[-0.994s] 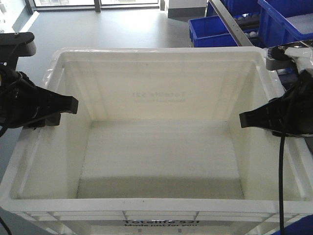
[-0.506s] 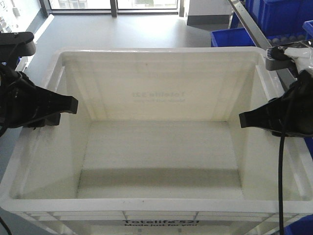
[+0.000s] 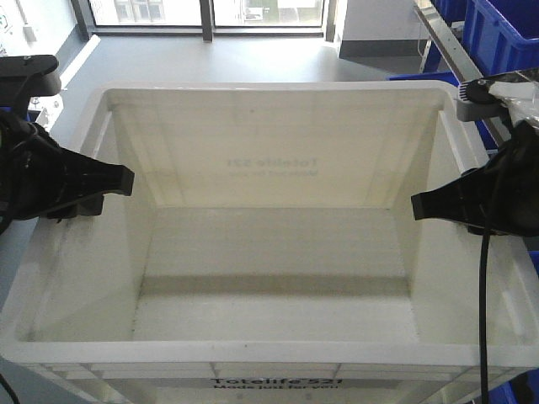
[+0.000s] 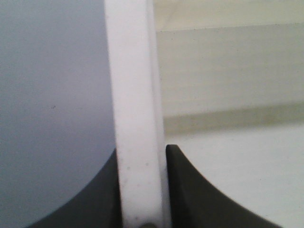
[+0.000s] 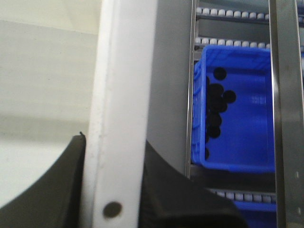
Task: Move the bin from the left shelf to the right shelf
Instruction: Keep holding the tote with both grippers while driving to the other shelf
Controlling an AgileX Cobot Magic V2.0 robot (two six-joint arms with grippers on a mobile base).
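so the bin (image 3: 269, 143) fills pretty much the whole front view, Totelife print at the bottom edge. my left claw (image 4: 141, 185) is clamped on its left rim, one finger inside, one outside. right claw (image 5: 114, 175) same deal on the right rim. roller rack (image 5: 228, 13) runs along the top right of the right wrist pic, w/ a blue bin (image 5: 242, 118) holding black round bits (image 5: 216, 114) in its lanes.

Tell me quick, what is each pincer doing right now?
Left pincer: closed, clamping the left wall of the white bin.
Right pincer: closed, clamping the bin's right wall.
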